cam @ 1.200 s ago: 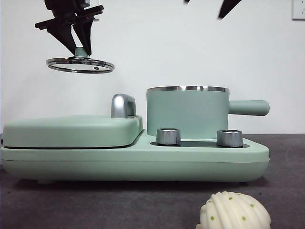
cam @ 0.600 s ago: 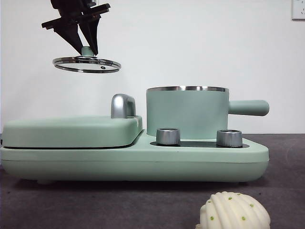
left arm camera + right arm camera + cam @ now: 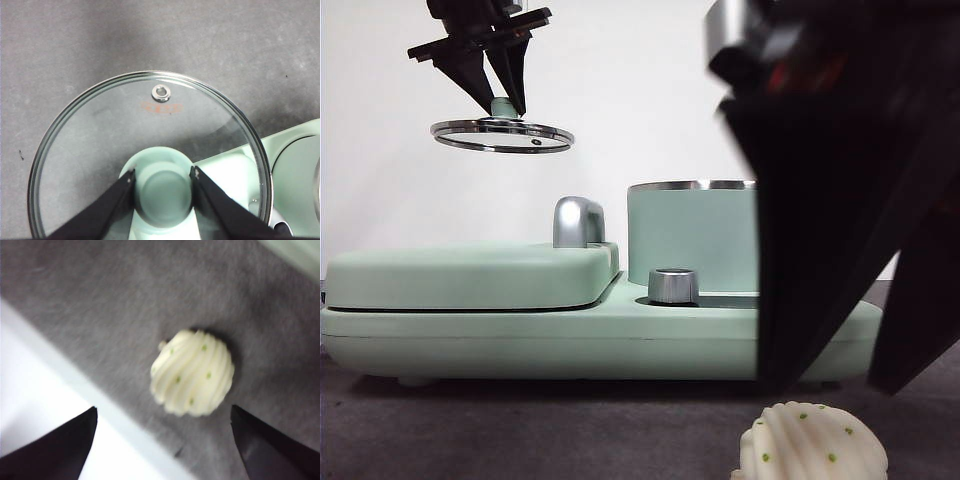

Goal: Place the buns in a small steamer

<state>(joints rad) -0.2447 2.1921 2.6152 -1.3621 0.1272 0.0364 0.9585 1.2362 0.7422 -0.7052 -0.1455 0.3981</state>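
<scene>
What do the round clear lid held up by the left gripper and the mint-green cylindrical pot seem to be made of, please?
The round clear lid looks like glass in a polished steel band: the grey table shows through it. Its green knob, clamped by the left gripper, is smooth and matte, perhaps plastic. The mint-green cylindrical pot appears to be matte-coated metal with a bright steel rim, though the coating could be enamel or paint.

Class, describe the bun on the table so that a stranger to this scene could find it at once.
Start at the big mint-green cooker on the dark table. In front of its pot end, alone on the cloth, lies the bun. It is pale cream, ridged like a shell and dotted with green specks.
</scene>
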